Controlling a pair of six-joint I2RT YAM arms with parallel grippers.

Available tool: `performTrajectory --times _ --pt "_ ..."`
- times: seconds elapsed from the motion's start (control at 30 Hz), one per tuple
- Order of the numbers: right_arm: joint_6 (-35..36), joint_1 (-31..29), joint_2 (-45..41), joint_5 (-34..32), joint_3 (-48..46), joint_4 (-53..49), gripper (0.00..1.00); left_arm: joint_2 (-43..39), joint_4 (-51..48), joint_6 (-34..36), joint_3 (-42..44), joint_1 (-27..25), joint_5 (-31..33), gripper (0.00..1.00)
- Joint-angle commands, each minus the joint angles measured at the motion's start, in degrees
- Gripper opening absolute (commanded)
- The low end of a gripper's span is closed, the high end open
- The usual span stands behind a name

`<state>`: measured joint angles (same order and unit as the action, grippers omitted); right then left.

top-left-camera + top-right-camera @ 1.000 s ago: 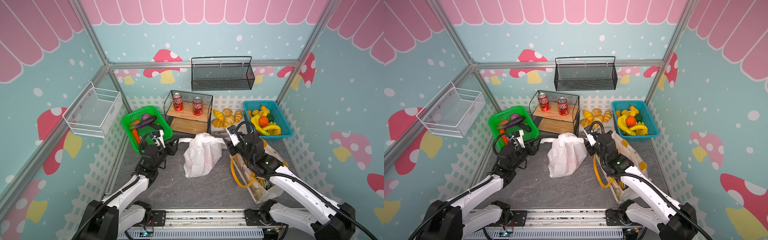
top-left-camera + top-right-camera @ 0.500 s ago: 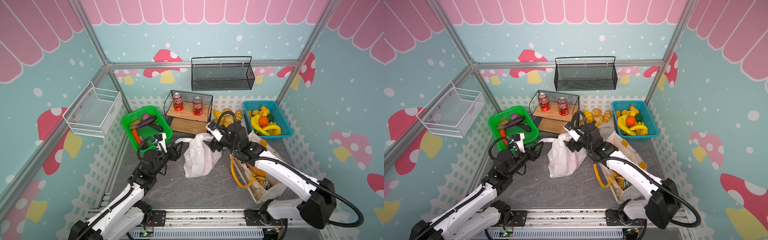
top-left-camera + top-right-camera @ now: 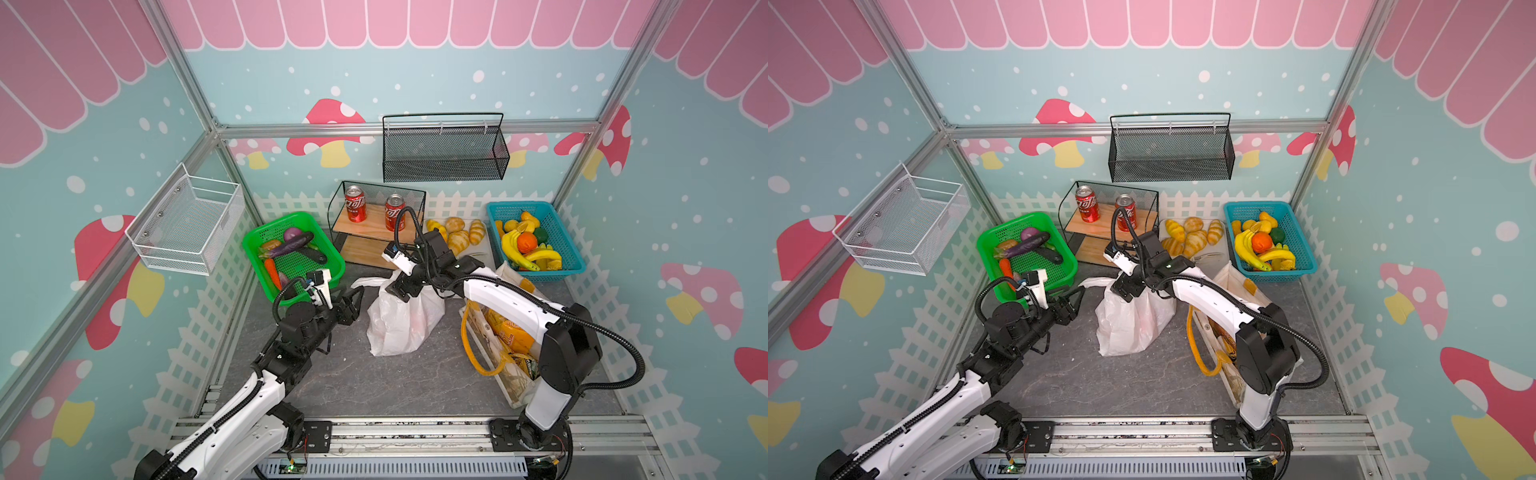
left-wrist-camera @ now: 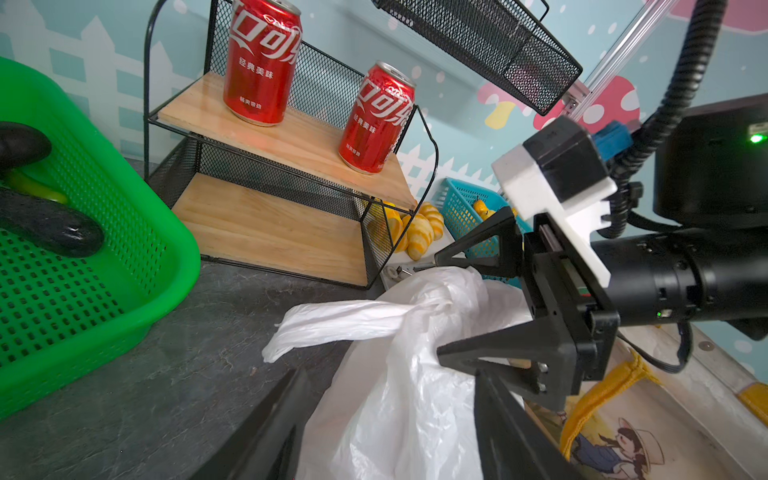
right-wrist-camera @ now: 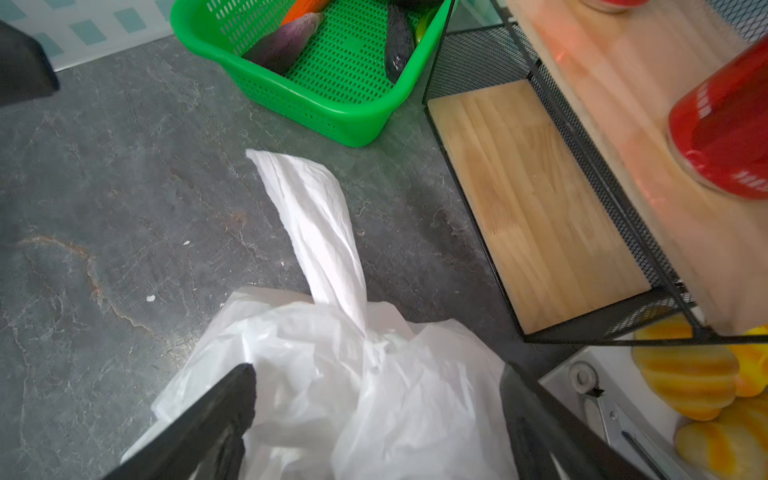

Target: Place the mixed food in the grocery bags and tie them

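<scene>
Both claws open at the knotted white bag

The white plastic bag (image 3: 401, 328) stands in the middle of the grey tabletop (image 3: 374, 386), its handles twisted into a knot (image 4: 424, 299) with one loose tail (image 5: 307, 216) pointing toward the green basket (image 3: 253, 245). The right gripper (image 3: 405, 291) hangs over the knot, jaws spread wide to either side of it and clasping nothing. The left gripper (image 3: 353, 305) sits just beside the bag near the tail, jaws parted and empty. The cream tote (image 3: 513, 276) lies beside the bag under the right arm, with yellow-orange snack packets (image 3: 509, 336) inside. A carrot (image 3: 272, 270) and dark vegetables lie in the green basket.
</scene>
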<state>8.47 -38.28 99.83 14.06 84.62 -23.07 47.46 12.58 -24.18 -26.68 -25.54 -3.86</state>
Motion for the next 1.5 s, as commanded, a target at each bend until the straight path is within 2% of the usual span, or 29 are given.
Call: performTrajectory --times 0.0,0.13,0.2,0.33,0.43,0.5,0.6,0.67,0.73,0.87,0.97,1.07,1.27,1.33,1.47 --pt "-2.1 1.3 -6.8 3.1 -2.4 3.4 0.93 1.3 -1.8 3.9 -2.7 -2.7 0.1 0.67" --pt "-8.0 5.3 -16.8 3.4 -8.8 11.1 0.93 7.0 -2.6 13.0 -8.6 -9.1 4.5 0.75" --pt "-10.0 7.5 -21.5 -0.5 -12.0 13.0 0.93 10.9 -5.1 17.5 -12.7 -11.6 6.3 0.8" --pt "-11.0 10.0 -30.7 -12.7 -18.3 13.4 0.93 21.1 -14.1 25.5 -23.6 -15.2 8.9 0.89" --pt "-11.4 10.9 -36.7 -18.6 -22.6 13.4 0.93 27.5 -19.2 29.1 -29.7 -15.8 9.0 0.95" --pt "-11.7 11.3 -40.0 -20.2 -25.0 13.5 0.93 31.3 -22.1 31.0 -33.0 -15.8 8.8 0.99" --pt "-11.8 11.7 -43.6 -21.3 -27.5 13.2 0.93 37.0 -28.5 33.9 -38.7 -15.8 8.7 0.99" --pt "-11.8 11.9 -44.8 -21.8 -28.4 12.6 0.93 40.2 -31.4 35.5 -41.4 -15.7 11.2 0.99" --pt "-11.9 12.0 -45.4 -22.0 -29.1 12.0 0.93 42.6 -32.0 36.7 -42.9 -15.2 12.7 0.99" --pt "-12.5 12.0 -45.8 -21.7 -29.4 10.8 0.93 46.4 -32.5 37.1 -45.3 -13.9 11.1 0.99" --pt "-13.0 12.0 -46.3 -21.8 -29.9 9.7 0.93 48.2 -32.3 36.8 -46.3 -13.6 9.4 0.93" --pt "-13.7 12.0 -46.7 -21.9 -30.6 8.1 0.93 49.1 -30.3 36.1 -45.9 -13.4 7.1 0.82" --pt "-15.3 12.0 -47.4 -21.5 -31.6 4.7 0.92 50.2 -28.1 34.3 -45.5 -12.5 3.8 0.53" --pt "-16.1 12.0 -47.7 -21.1 -31.9 3.7 0.92 49.6 -27.0 33.7 -44.3 -12.3 2.9 0.46" --pt "-18.0 12.0 -47.9 -20.7 -33.0 1.6 0.91 46.6 -24.2 32.2 -41.0 -12.0 0.9 0.24"
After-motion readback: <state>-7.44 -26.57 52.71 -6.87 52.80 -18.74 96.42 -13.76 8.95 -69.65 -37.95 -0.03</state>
